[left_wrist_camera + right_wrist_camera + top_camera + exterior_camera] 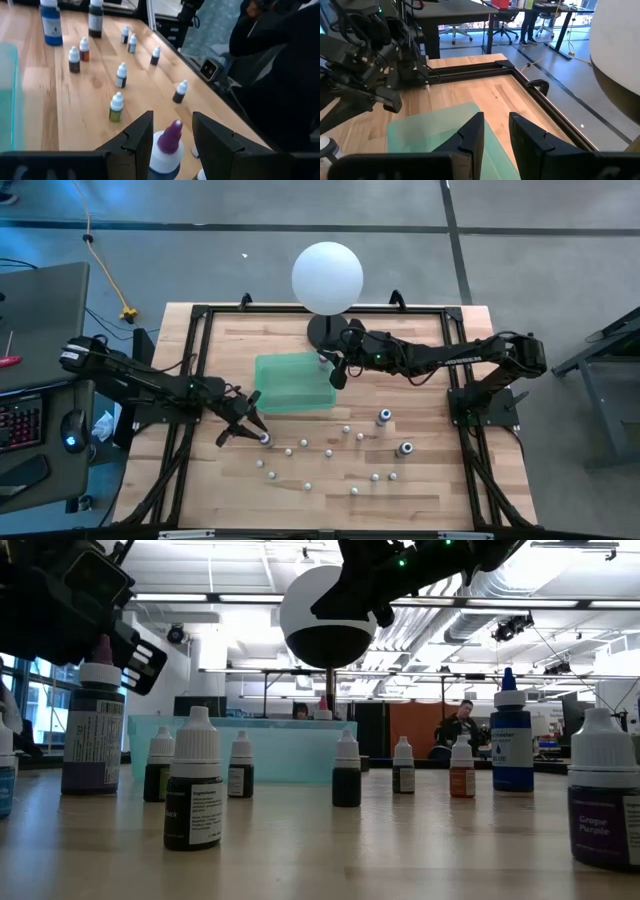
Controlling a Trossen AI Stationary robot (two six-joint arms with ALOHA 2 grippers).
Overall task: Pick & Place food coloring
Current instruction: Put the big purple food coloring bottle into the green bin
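Left gripper straddles an upright purple-capped bottle near the tabletop's left edge, fingers beside its shoulders (whether they press it, I cannot tell). Its long axis stands vertical, tip up. Other food coloring bottles stand scattered toward the front edge, with bare wood between. Right gripper hovers over the green tray's back corner, narrowly parted and empty.

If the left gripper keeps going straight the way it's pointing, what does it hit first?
Most likely the purple-topped bottle, which already stands between the fingers of the left gripper. Past it, the yellow-green bottle lies roughly ahead, though depth is hard to judge.
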